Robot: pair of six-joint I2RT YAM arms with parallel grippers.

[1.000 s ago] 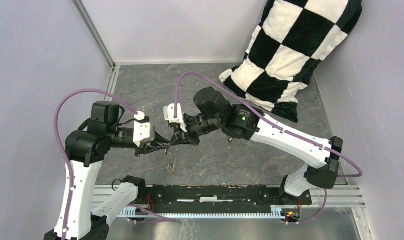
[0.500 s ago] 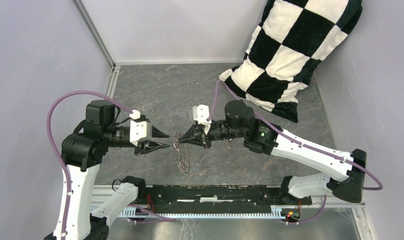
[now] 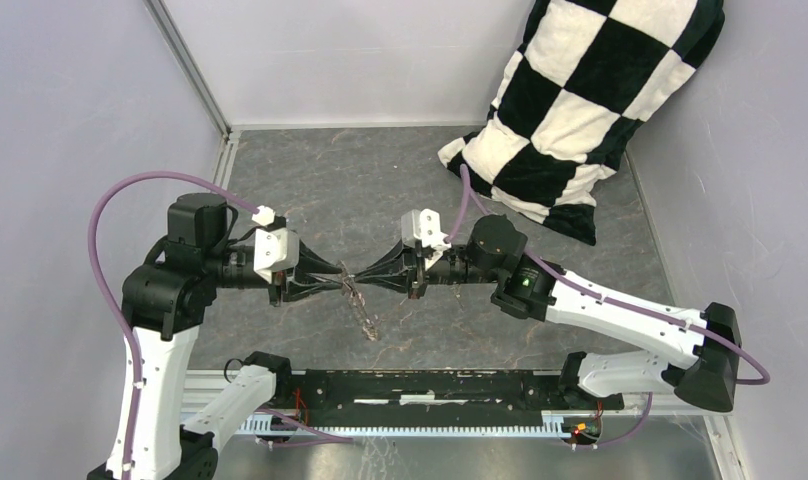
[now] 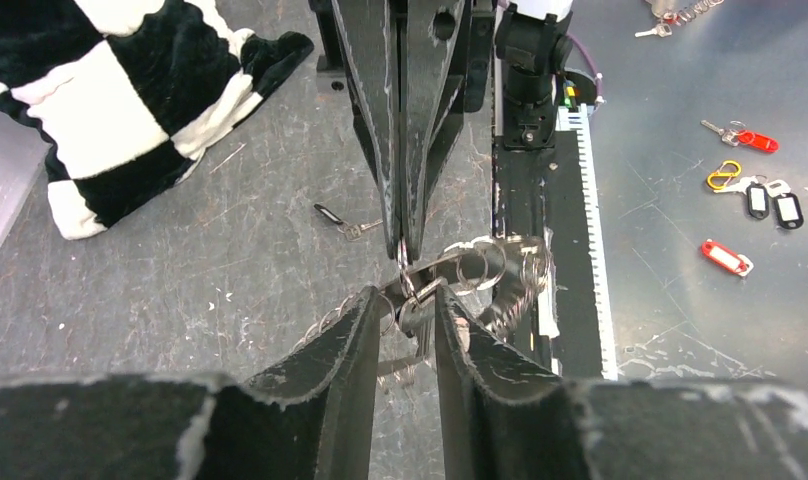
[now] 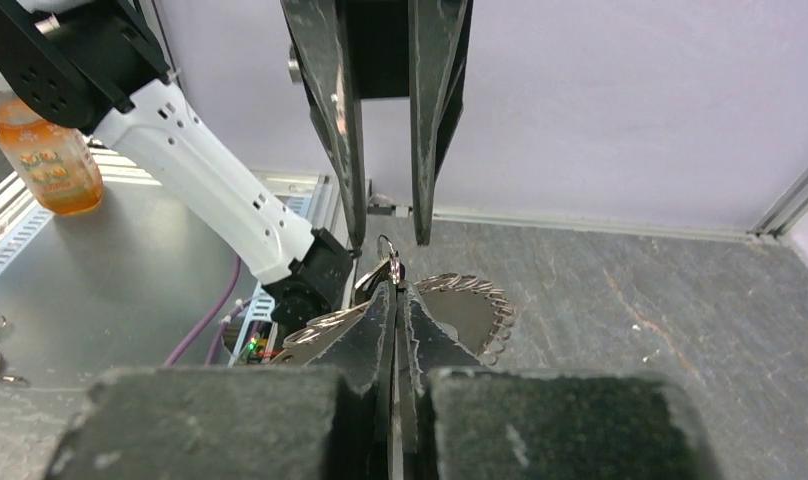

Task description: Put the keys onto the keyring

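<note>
The keyring [image 3: 366,312], a metal piece thick with small rings, hangs from my right gripper [image 3: 357,279], which is shut on its wire. It also shows in the left wrist view [image 4: 492,268] and the right wrist view [image 5: 472,302]. My left gripper [image 3: 341,279] faces the right one tip to tip. Its jaws stand narrowly apart around a small ring and key at the top of the keyring [image 4: 416,306]. One loose key [image 4: 332,215] with a black head lies on the table beyond. The other loose key is out of view.
A black-and-white checked pillow [image 3: 590,110] leans in the back right corner. A black rail [image 3: 430,385] runs along the table's near edge. Beyond it, coloured key tags [image 4: 728,257] lie on a metal surface, and an orange bottle [image 5: 48,160] stands there.
My right gripper has carried the keyring slightly to the right. My left gripper drew back with its jaws wide, then came in again, and its jaws now sit narrower around the ring's top.
</note>
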